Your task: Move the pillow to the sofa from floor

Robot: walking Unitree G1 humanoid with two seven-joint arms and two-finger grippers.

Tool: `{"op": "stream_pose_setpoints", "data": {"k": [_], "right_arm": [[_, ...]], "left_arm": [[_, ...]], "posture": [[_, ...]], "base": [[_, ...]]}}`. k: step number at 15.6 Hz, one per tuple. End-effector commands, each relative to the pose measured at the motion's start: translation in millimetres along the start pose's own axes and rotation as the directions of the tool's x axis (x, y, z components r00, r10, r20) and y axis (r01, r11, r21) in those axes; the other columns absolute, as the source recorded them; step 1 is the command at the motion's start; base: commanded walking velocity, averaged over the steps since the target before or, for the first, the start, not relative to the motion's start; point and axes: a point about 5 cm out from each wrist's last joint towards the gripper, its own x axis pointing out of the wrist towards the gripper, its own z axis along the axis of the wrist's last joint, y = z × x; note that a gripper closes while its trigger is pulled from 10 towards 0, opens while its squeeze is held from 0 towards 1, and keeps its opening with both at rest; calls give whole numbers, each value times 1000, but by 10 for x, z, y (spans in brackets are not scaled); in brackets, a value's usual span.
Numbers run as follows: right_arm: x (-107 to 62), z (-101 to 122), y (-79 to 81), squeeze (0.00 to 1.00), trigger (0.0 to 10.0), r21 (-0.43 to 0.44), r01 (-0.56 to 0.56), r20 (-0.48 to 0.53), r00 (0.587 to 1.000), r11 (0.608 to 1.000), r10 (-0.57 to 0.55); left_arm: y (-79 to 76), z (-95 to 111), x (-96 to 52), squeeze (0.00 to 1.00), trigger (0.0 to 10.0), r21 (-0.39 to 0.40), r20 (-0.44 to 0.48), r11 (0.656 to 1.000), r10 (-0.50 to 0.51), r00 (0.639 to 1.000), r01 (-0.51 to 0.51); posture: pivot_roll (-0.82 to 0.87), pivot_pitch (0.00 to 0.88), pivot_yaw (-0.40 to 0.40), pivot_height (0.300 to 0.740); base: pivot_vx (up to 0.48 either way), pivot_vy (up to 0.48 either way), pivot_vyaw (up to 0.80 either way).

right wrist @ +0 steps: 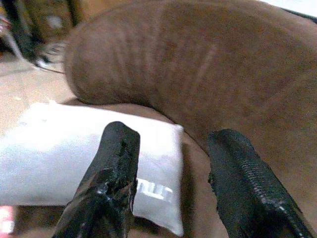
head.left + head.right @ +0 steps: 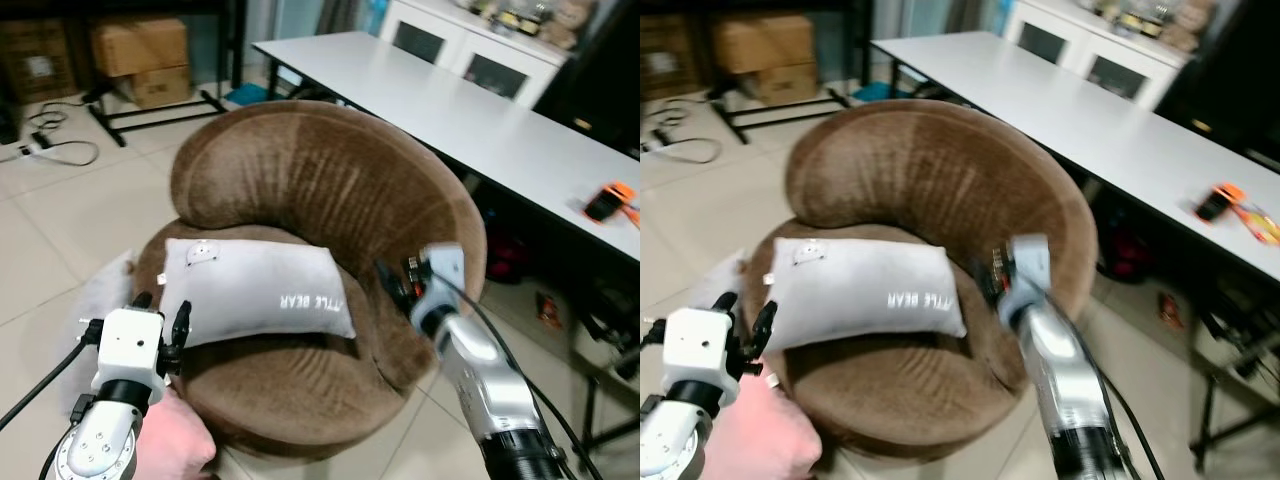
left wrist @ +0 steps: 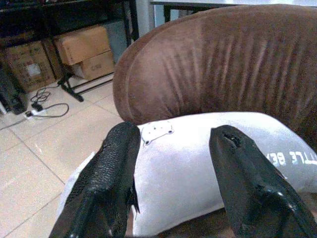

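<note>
Pillow on the sofa, both grippers apart from it with fingers spread.

A long white table (image 2: 470,110) runs behind the round brown sofa (image 2: 330,190). The grey pillow (image 2: 255,290) lies flat across the sofa's seat, printed letters near its right end. The right gripper (image 2: 395,280) hangs just beside that end, open and holding nothing. The left gripper (image 2: 160,322) sits at the pillow's left end, jaws wide, empty too. A pink pillow (image 2: 175,440) shows under the left arm. An orange tool (image 2: 610,202) lies on the table.
</note>
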Motion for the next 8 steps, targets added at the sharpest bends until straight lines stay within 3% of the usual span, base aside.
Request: {"op": "stream_pose_setpoints", "data": {"k": [1,5,8], "right_arm": [[-38,100,-70,0,10000,-40,41,36,999,998,-40],[-203,88,-4,0,10000,-22,73,-15,997,997,-74],[-212,45,-65,0,10000,-82,100,-57,993,992,-105]], "left_arm": [[-78,11,3,0,10000,-6,14,1000,-14,1000,14],[-111,-30,-56,0,10000,12,15,1000,-10,1000,10],[-126,-47,-85,0,10000,20,15,1000,-18,1000,18]], "posture": [[129,0,-188,740],[146,0,-203,740],[145,0,-196,740]], "base": [[0,0,0],[-260,0,0],[-162,0,0]]}}
